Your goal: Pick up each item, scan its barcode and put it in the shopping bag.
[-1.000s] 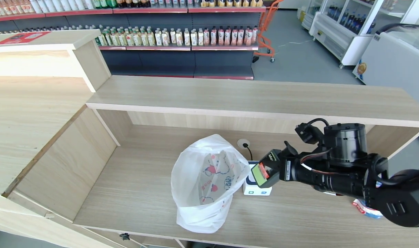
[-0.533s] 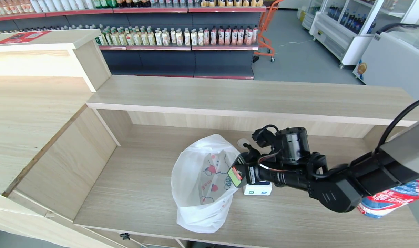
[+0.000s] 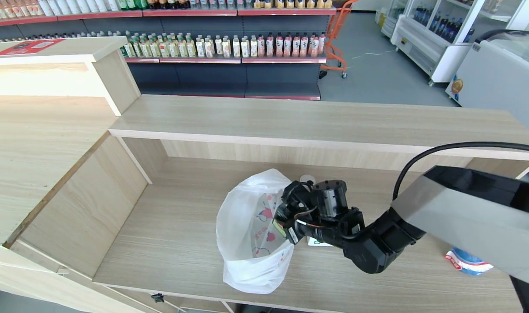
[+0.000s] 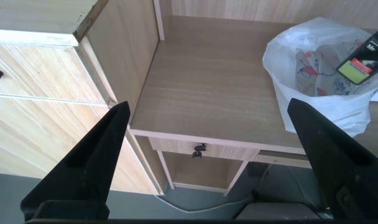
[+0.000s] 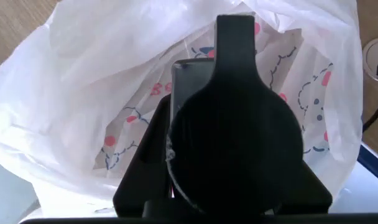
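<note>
My right gripper (image 3: 282, 227) is shut on a small dark box (image 3: 280, 228) with a green and red label. It holds the box at the mouth of the white shopping bag (image 3: 251, 237), just over the right rim. The left wrist view shows the box (image 4: 362, 60) above the bag (image 4: 313, 74). In the right wrist view the bag (image 5: 83, 93) lies open below and the box's grey edge (image 5: 184, 81) shows beside the finger. The bag's own print shows on its inner wall. My left gripper (image 4: 214, 162) hangs open, off the counter's front left, with nothing between its fingers.
The white scanner (image 3: 320, 241) stands just right of the bag, mostly behind my right arm, its cable running to a hole (image 3: 307, 177) in the counter. A red, white and blue pack (image 3: 464, 263) lies at the counter's right end. A raised shelf (image 3: 316, 121) borders the back.
My right arm has swung left with the box, from in front of the scanner to the bag's mouth, and has come lower. The bag has stayed put.
</note>
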Robot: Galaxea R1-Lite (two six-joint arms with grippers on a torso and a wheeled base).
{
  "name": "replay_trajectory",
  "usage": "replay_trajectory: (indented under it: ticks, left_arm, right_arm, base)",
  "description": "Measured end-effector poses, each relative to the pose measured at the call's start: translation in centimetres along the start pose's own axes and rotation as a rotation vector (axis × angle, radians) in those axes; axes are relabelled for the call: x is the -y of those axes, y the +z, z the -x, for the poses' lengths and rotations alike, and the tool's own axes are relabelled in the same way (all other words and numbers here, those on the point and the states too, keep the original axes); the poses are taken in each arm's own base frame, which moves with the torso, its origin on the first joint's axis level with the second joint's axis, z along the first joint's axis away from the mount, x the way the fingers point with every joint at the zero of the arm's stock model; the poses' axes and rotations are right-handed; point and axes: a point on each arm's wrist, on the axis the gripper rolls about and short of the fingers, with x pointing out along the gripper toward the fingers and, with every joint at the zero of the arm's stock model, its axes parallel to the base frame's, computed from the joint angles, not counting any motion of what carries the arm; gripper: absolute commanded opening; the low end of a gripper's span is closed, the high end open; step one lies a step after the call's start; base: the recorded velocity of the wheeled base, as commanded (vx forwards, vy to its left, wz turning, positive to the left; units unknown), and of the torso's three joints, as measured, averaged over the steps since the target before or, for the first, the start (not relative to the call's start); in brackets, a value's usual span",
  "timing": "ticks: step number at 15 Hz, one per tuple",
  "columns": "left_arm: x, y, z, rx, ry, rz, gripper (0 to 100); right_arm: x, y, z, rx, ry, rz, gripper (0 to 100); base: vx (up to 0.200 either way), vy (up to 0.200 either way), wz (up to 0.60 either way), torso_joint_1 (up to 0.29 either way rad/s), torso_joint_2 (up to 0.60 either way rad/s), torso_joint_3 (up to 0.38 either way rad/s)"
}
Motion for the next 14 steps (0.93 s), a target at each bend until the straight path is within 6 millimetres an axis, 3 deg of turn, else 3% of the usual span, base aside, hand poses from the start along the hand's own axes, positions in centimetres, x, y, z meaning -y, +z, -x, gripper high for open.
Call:
replay_trajectory:
  ticks: [5,6,10,14]
  left_arm:
    - [0.0,0.0,0.0,0.000,0.000,0.000,100]
    - [0.0,0.0,0.0,0.000,0.000,0.000,100]
    - [0.0,0.0,0.0,0.000,0.000,0.000,100]
    - [0.0,0.0,0.0,0.000,0.000,0.000,100]
  right_arm:
    - [-0.7,-1.9,-2.2,0.013,-0.023,0.005,0]
    - [-0.7,-2.2,-2.5,0.008,-0.020,0.003,100]
    - [-0.7,-1.7,-2.5,0.023,-0.014,-0.095,100]
    - [-0.1,1.1,-0.3,0.041,0.008,-0.325,100]
  base:
    - [0.000,0.000,0.00,0.000,0.00,0.000]
    - [0.000,0.000,0.00,0.000,0.00,0.000]
    - [0.000,0.000,0.00,0.000,0.00,0.000]
    - [0.000,0.000,0.00,0.000,0.00,0.000]
